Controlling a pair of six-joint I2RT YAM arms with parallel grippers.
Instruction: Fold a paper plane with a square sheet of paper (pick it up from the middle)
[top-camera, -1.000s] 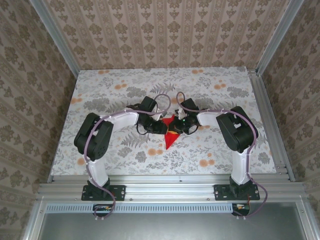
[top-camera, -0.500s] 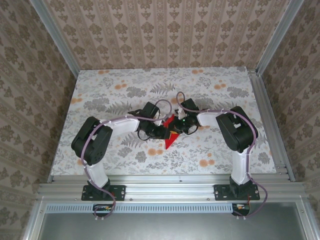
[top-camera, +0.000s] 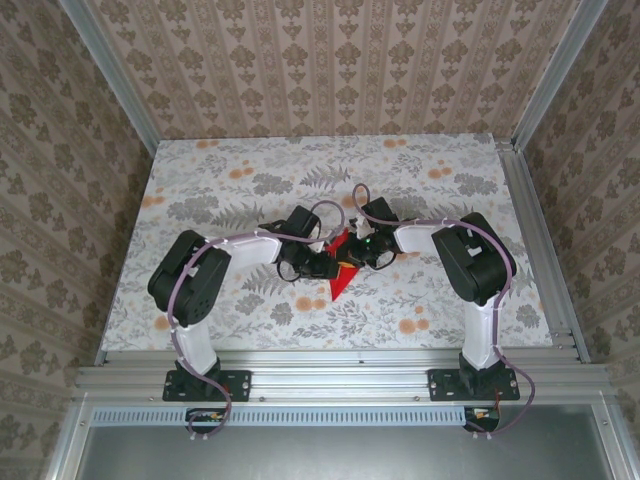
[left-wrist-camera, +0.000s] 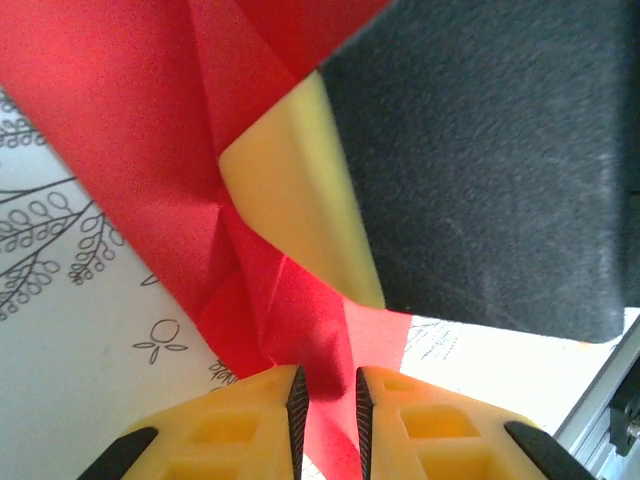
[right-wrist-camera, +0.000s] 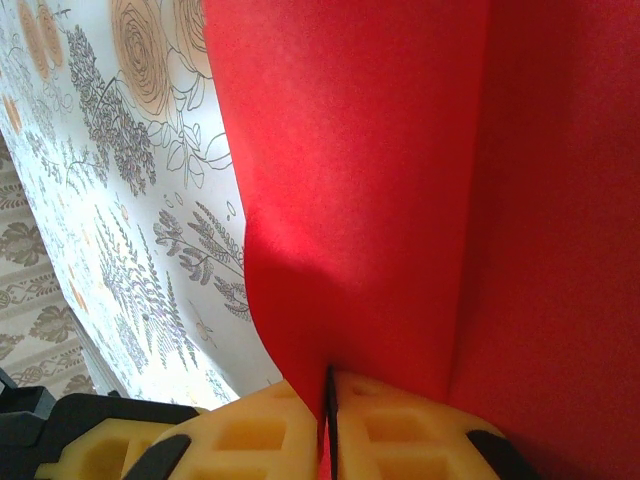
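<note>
Holding the thin, creased red paper sheet (top-camera: 340, 280) between both arms, you are working over the middle of the floral-patterned table (top-camera: 450, 300), with the sheet's pointed tip aiming at the near edge. Your right jaws are pinching a red panel flat between closed pads. Your left jaws are sitting narrowed around a creased ridge beside the right gripper's yellow finger, but a slim gap is showing between the pads, so I cannot tell whether they are truly gripping. You are probably sharpening a wing fold. Be squeezing right on the existing crease, pulling only gently against the right-hand pinch, and watching for the layers skewing or tearing.
</note>
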